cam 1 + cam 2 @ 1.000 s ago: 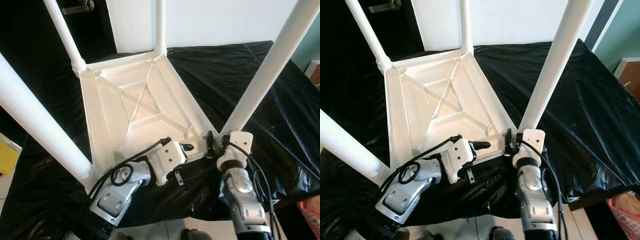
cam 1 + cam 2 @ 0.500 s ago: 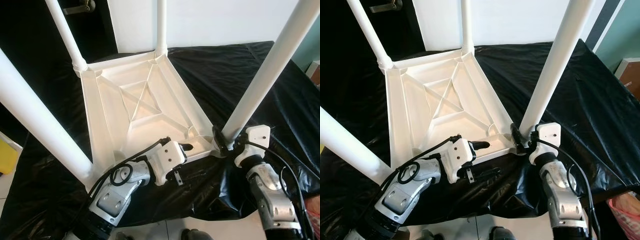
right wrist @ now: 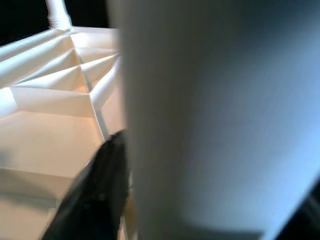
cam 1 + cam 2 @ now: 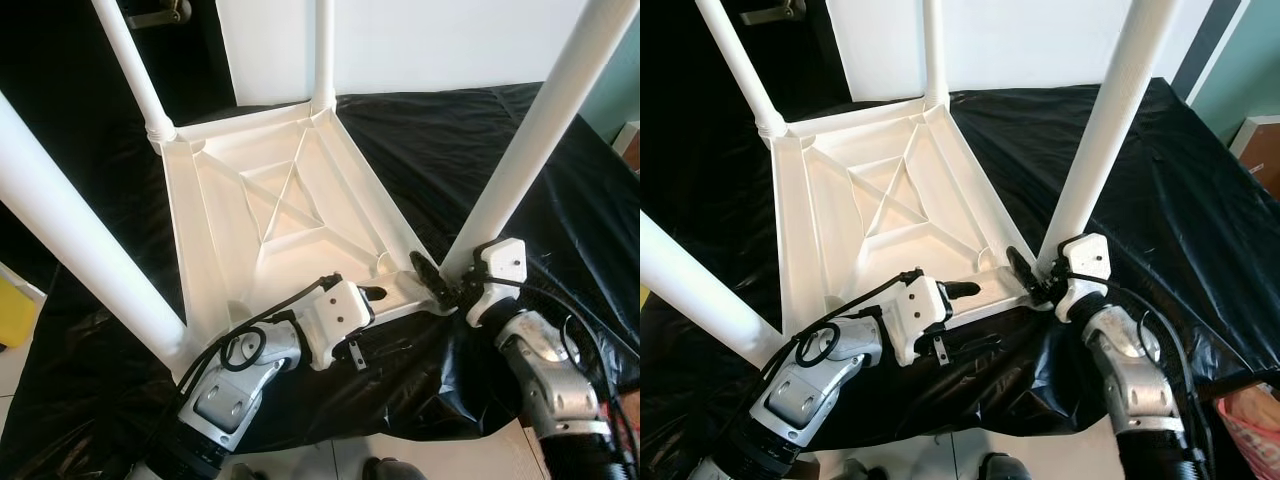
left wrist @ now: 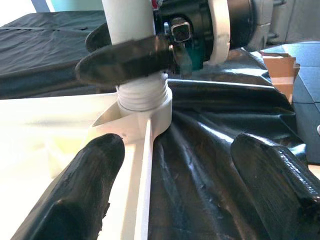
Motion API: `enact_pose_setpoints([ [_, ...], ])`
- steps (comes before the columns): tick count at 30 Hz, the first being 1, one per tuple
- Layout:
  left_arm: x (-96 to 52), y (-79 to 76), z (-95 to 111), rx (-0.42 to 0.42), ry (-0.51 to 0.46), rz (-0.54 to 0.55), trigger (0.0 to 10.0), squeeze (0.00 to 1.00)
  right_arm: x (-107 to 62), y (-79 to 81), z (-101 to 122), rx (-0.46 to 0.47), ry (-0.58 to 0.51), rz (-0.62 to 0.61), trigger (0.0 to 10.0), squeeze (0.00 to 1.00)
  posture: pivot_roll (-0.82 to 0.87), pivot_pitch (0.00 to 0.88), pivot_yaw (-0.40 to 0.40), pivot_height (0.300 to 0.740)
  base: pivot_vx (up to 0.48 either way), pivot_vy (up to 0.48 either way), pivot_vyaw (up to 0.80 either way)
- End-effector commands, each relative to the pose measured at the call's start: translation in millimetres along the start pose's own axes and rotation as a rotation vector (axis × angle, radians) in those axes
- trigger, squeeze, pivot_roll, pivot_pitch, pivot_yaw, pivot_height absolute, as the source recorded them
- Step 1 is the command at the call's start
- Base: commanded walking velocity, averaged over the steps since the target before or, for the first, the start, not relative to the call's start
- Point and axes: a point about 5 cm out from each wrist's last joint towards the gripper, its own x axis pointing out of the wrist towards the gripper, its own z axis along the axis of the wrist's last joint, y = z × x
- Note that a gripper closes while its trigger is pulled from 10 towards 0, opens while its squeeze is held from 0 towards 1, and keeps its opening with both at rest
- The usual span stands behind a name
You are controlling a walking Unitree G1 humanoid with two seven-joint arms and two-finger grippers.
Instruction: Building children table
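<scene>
I count one white table (image 4: 290, 215), upside down, with four white legs (image 4: 530, 130) standing up from its corners, and two grippers. It lies on a black sheet (image 4: 470, 130) covering the work surface; a white wall (image 4: 430, 45) stands behind. The right gripper (image 4: 445, 283) clamps its fingers around the base of the near right leg. The left gripper (image 4: 372, 294) rests at the table's near edge, jaws apart, empty. A yellow object (image 4: 12, 312) sits off to the left.
</scene>
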Motion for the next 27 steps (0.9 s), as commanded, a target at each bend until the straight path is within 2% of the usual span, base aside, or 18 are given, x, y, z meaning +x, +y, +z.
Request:
enact_pose_setpoints([
  [1, -0.4, -1.2, 0, -0.003, 0.004, 0.017, 10.0, 0.00, -0.9, 3.7, -6, 0.012, 0.023, 0.056, 0.0, 0.00, -0.13, 0.134, 0.023, 0.740, 0.000, 0.000, 0.00],
  [8, 1.0, -2.1, 1, -0.007, 0.001, 0.014, 10.0, 0.00, -7.3, 0.5, -11, 0.024, 0.042, 0.042, 0.0, 0.00, -0.14, 0.136, 0.025, 0.740, 0.000, 0.000, 0.00],
  [9, 1.4, -1.9, 1, -0.006, 0.000, 0.014, 10.0, 0.00, -8.8, -0.2, -12, 0.028, 0.047, 0.028, 10.0, 0.00, -0.14, 0.136, 0.025, 0.740, 0.000, 0.000, 0.00],
  [16, 1.4, -2.9, 1, -0.007, -0.002, 0.009, 10.0, 0.00, -13.7, 1.0, -15, 0.031, 0.066, -0.085, 10.0, 0.00, -0.14, 0.142, 0.024, 0.740, 0.000, 0.000, 0.00],
  [18, 1.2, -3.1, 1, -0.010, -0.001, 0.009, 10.0, 0.00, -14.4, -1.0, -16, 0.031, 0.072, -0.194, 10.0, 0.00, -0.14, 0.141, 0.023, 0.740, 0.000, 0.000, 0.00],
  [20, 1.1, -3.2, 1, -0.010, -0.001, 0.009, 10.0, 0.00, -14.7, -1.1, -16, 0.049, 0.067, -0.241, 10.0, 0.00, -0.14, 0.141, 0.023, 0.740, 0.000, 0.000, 0.00],
  [21, 0.8, -3.2, 1, -0.009, 0.000, 0.010, 10.0, 0.00, -14.6, 2.8, -16, 0.056, 0.080, -0.317, 10.0, 0.00, -0.14, 0.140, 0.022, 0.740, 0.000, 0.000, 0.00],
  [22, 0.8, -3.2, 1, -0.009, 0.000, 0.010, 10.0, 0.00, -14.6, 2.8, -16, 0.056, 0.080, -0.317, 10.0, 0.00, -0.14, 0.140, 0.022, 0.740, 0.000, 0.000, 0.00],
  [25, 0.7, -3.5, 0, -0.010, -0.001, 0.009, 10.0, 0.00, -14.6, 9.7, -19, 0.096, 0.101, -0.458, 10.0, 0.00, -0.14, 0.137, 0.022, 0.740, 0.000, 0.000, 0.00],
  [27, 0.8, -3.6, 0, -0.010, -0.001, 0.008, 10.0, 0.00, -14.6, 11.8, -20, 0.101, 0.107, -0.495, 10.0, 0.00, -0.14, 0.137, 0.022, 0.740, 0.000, 0.000, 0.00],
])
